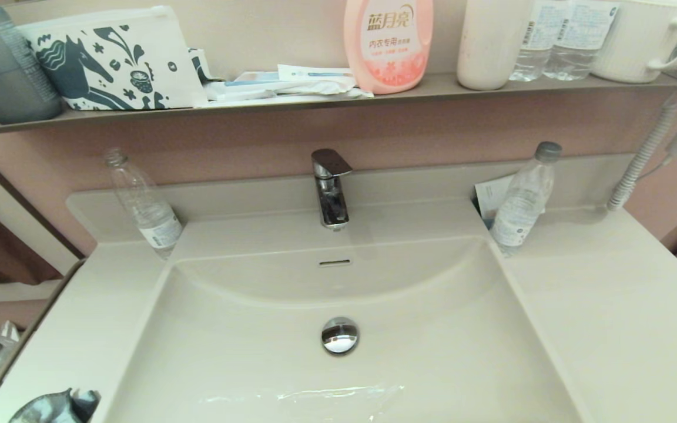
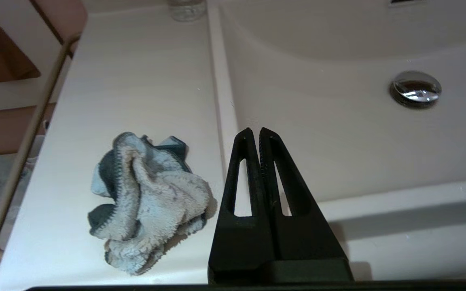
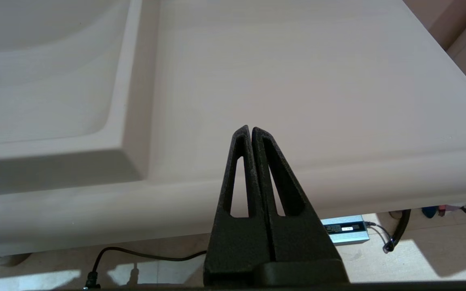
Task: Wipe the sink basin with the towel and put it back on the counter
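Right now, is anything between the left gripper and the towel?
Nothing visible. The towel lies crumpled on the counter beside the sink basin; the left gripper, jaws shut, hangs next to it with bare counter between.

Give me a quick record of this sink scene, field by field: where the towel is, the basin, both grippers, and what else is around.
towel: crumpled on the counter, on the robot's left of the bowl
sink basin: no towel inside; chrome drain plug at centre
left gripper: shut, holding nothing, above the basin's rim beside the towel
right gripper: shut, holding nothing, over the counter's front edge on the right
other: faucet; two water bottles at the back ledge
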